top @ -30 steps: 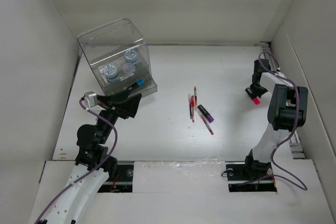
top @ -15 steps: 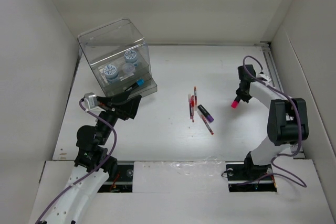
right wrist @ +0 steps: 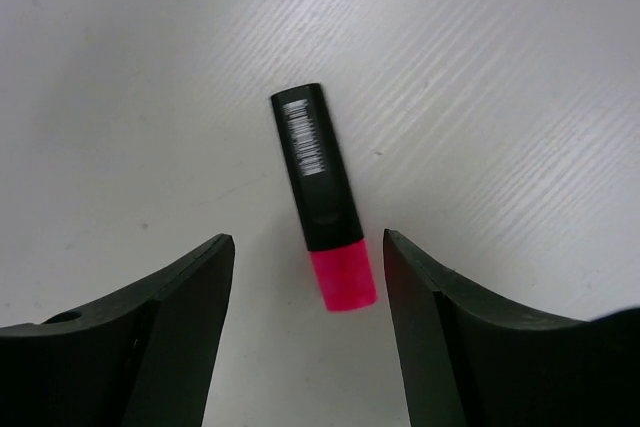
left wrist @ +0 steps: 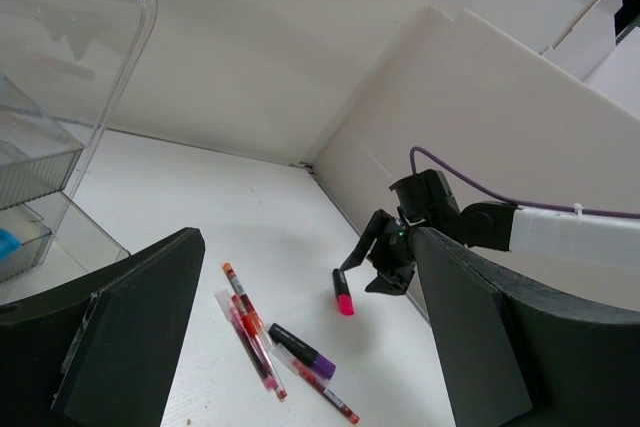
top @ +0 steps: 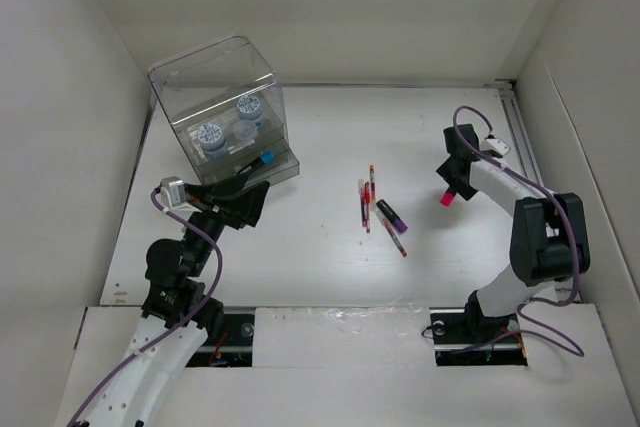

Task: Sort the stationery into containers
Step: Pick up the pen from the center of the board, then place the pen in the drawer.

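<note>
Pink-capped marker (right wrist: 323,192): it lies flat on the table (top: 330,267), right of centre and well apart from the other loose stationery.
Right gripper (right wrist: 306,245): it hovers straight over the marker with its jaws spread, one finger either side of the pink end. It is touching nothing and carrying nothing.
Grip: your fingers already straddle the barrel across its width, so keep that wrist angle. Shift forward so you close on the dark body rather than the cap, which could probably slip or pull off.
Descent: come down until the fingertips nearly meet the table, then close. A high pinch on a round barrel is likely to roll it away.
Red pens (top: 365,197): they lie bunched mid-table with the purple-ended marker (top: 391,215) just beside them. Carry the pink marker above them.
Organiser box (top: 215,107): it stands at the far left, a long way from the pink marker. Two rolls (top: 209,135) sit inside it, and a blue-tipped item (top: 265,158) lies in the front drawer.
Left gripper (top: 245,202): it is empty, with its jaws wide, and hangs just in front of the box. It may crowd your approach, so plan a handover or move it aside.
</note>
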Controlling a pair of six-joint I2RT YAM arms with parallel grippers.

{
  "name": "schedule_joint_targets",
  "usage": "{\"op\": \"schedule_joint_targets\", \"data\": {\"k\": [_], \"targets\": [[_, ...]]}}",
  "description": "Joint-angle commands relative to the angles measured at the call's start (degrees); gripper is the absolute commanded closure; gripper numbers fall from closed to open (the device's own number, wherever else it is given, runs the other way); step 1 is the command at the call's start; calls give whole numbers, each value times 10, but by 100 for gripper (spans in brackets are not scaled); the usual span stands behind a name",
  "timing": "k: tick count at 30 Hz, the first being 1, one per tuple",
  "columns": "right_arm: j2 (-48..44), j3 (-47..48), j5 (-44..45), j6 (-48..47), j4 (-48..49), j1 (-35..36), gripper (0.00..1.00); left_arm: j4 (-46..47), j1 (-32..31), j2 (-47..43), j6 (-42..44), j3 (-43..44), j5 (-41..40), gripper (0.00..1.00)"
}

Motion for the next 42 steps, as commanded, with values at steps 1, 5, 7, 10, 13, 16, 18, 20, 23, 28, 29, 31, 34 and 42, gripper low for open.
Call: {"op": "schedule_joint_targets", "data": {"k": [1, 5, 7, 10, 13, 16, 18, 20, 23, 28, 29, 31, 34, 42], "targets": [[4, -11, 12, 3, 25, -31, 34, 21, -3, -7, 7, 16, 0, 17], [32, 0, -42, -11, 40, -53, 40, 21, -3, -7, 7, 16, 0, 17], [57, 7, -58, -23, 40, -60, 43, 21, -3, -7, 7, 16, 0, 17], [75, 14, -86, -30, 47, -60, 48, 21, -3, -7, 7, 16, 0, 17], [75, 20, -91, -30, 52, -60, 49, 21, -3, -7, 7, 16, 0, 17], [81, 20, -91, -36, 47, -60, 57, 21, -3, -13, 7, 16, 0, 17], [81, 20, -86, -36, 47, -60, 76, 21, -3, -13, 7, 16, 0, 17], [75, 15, -86, -30, 47, -60, 88, 21, -3, -13, 7, 16, 0, 17], [38, 15, -71, -30, 41, -47, 100, 21, -3, -13, 7, 16, 0, 17], [-53, 49, -94, -25, 27, 34, 100, 21, -3, -20, 7, 16, -6, 17], [-61, 59, -142, -25, 32, 74, 100, 21, -3, -20, 7, 16, -11, 17], [-67, 90, -174, -5, 53, 121, 100, 8, -3, -28, 7, 11, -21, 17], [-36, 123, -220, 37, 128, 225, 100, 2, -3, -58, 7, 5, -48, 17], [148, 279, -270, 141, 281, 377, 100, -22, -3, -112, -6, -20, -136, 17]]}}
